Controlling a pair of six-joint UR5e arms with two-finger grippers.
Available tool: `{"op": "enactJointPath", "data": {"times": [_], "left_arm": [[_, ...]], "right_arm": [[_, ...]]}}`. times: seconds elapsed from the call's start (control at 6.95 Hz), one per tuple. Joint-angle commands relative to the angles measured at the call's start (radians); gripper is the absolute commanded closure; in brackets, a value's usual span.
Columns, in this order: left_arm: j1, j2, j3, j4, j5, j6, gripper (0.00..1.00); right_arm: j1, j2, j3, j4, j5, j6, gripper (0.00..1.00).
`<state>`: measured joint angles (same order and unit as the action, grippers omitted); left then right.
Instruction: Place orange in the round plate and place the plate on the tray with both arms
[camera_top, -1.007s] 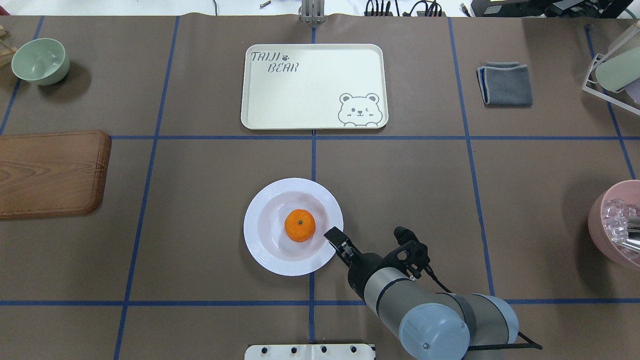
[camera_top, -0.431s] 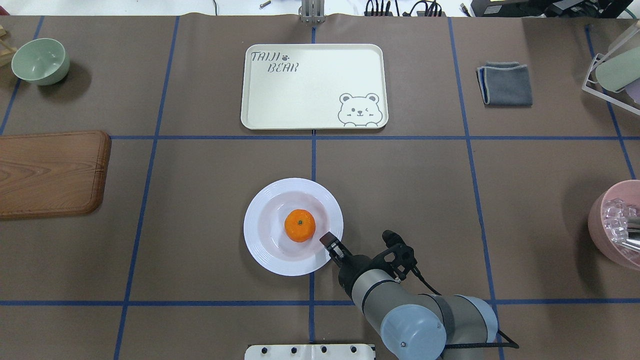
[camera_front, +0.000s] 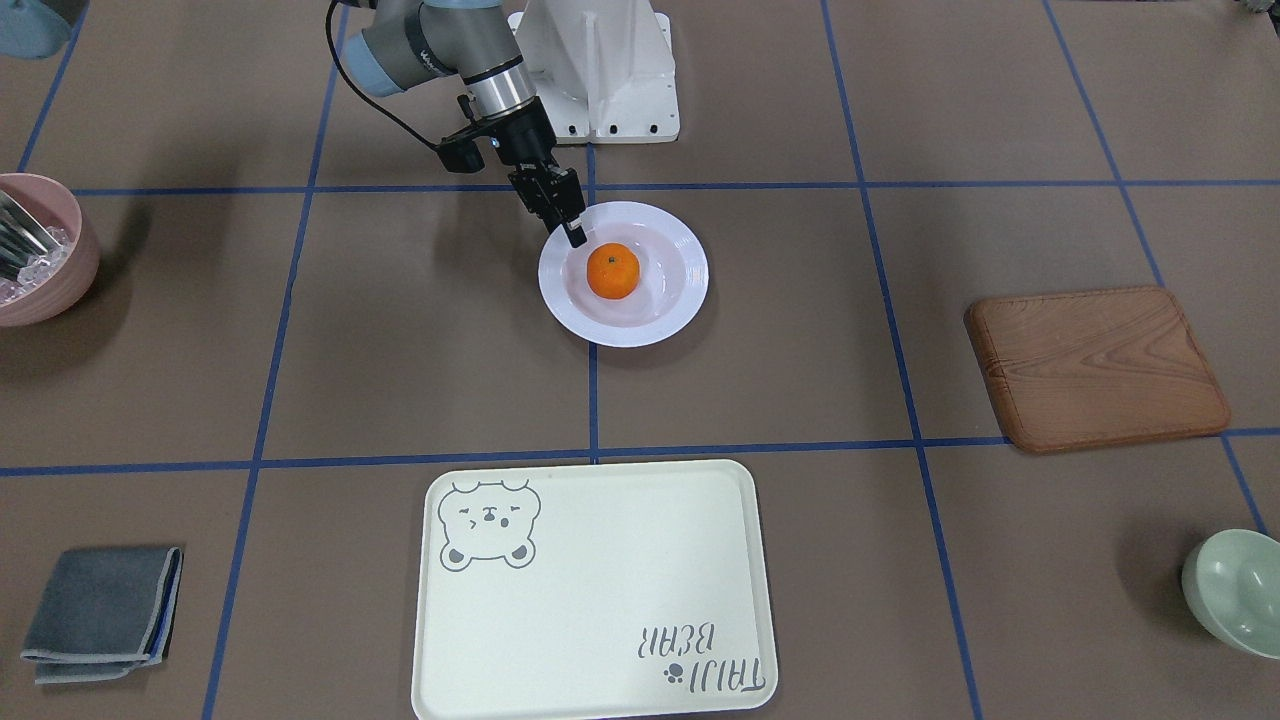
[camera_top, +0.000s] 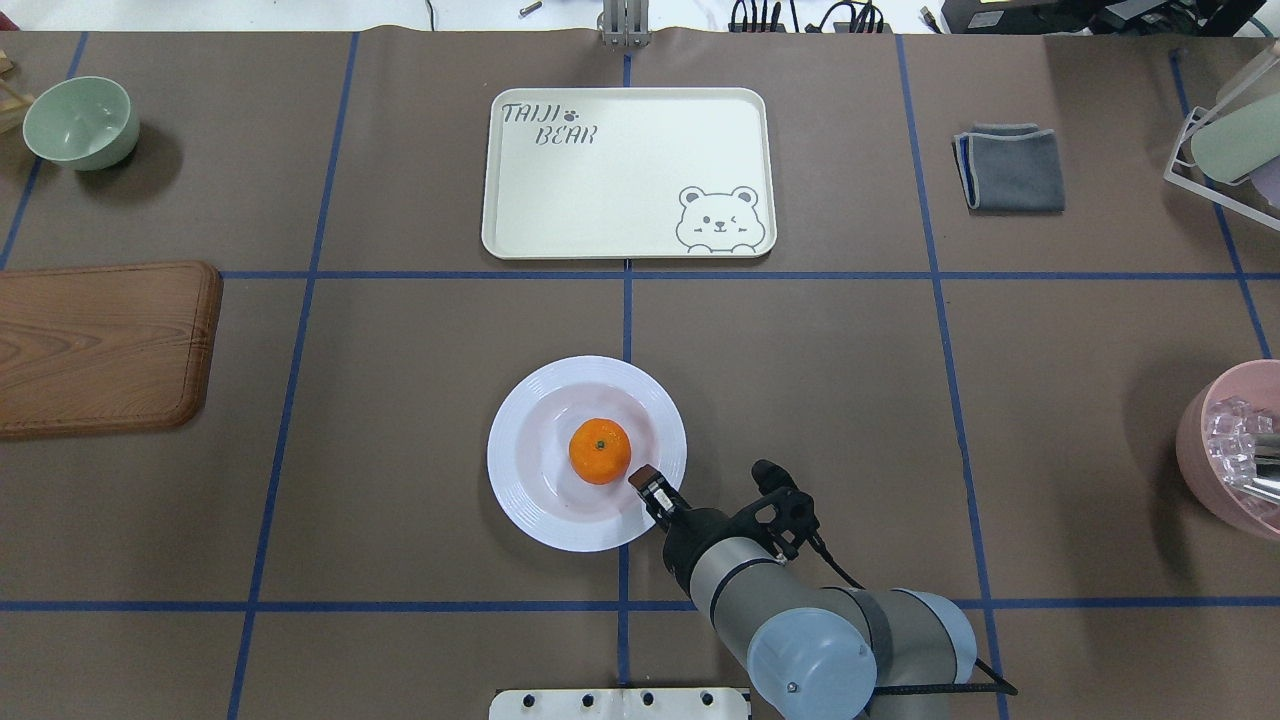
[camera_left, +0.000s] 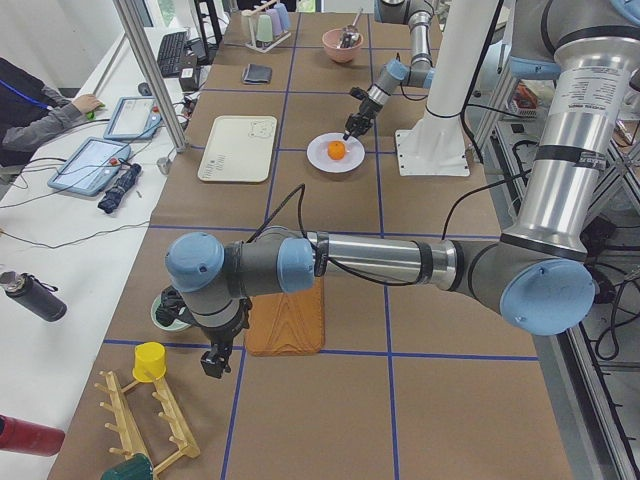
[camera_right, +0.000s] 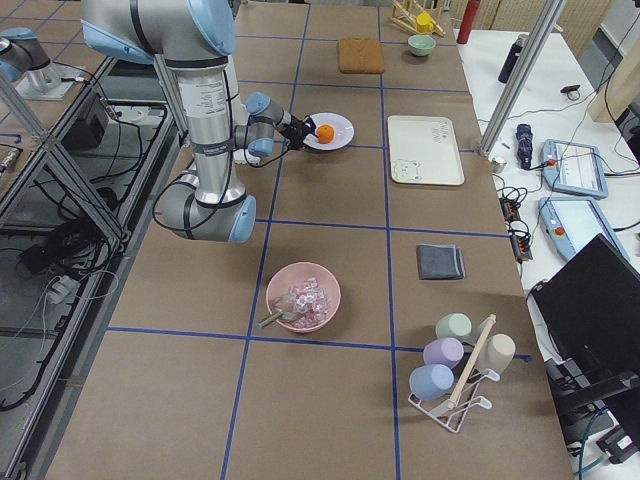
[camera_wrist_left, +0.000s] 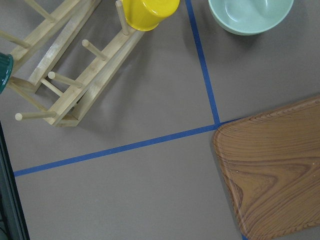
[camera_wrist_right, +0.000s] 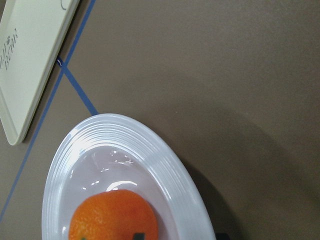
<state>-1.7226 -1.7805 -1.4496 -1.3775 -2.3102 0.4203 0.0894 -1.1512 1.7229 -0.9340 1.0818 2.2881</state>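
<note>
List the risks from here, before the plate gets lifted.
1. The jaws of the right gripper sit over the rim of the round plate, right beside the orange. Reaching further in could nudge the fruit.
2. The left gripper hangs far away near the wooden board. Lifting from one rim alone could tilt the plate and roll the orange out before the tray.

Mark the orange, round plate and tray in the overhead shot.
orange (camera_top: 600, 451), overhead exterior view, top of the fruit by the stem dimple.
round plate (camera_top: 507, 455), overhead exterior view, left ridged rim.
tray (camera_top: 620, 190), overhead exterior view, bare middle of its floor.
</note>
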Motion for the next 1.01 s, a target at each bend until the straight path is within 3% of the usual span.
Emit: {"op": "enactJointPath", "data": {"times": [0.0,0.14,0.58,0.86], "left_arm": [[0.000,0.001,0.000,0.000,0.000,0.000,0.02],[0.000,0.001,0.000,0.002,0.000,0.000,0.02],[0.000,0.022,-0.009,0.000,-0.003,0.000,0.02],[-0.002,0.045,-0.032,0.000,-0.041,-0.002,0.02]], "right_arm": [[0.004,0.021,-0.020,0.001,0.000,0.025,0.74],[0.004,0.021,-0.020,0.003,-0.017,0.075,0.98],[0.013,0.022,-0.016,0.111,-0.103,0.143,1.00],[0.027,0.024,-0.011,0.119,-0.153,0.137,1.00]]}}
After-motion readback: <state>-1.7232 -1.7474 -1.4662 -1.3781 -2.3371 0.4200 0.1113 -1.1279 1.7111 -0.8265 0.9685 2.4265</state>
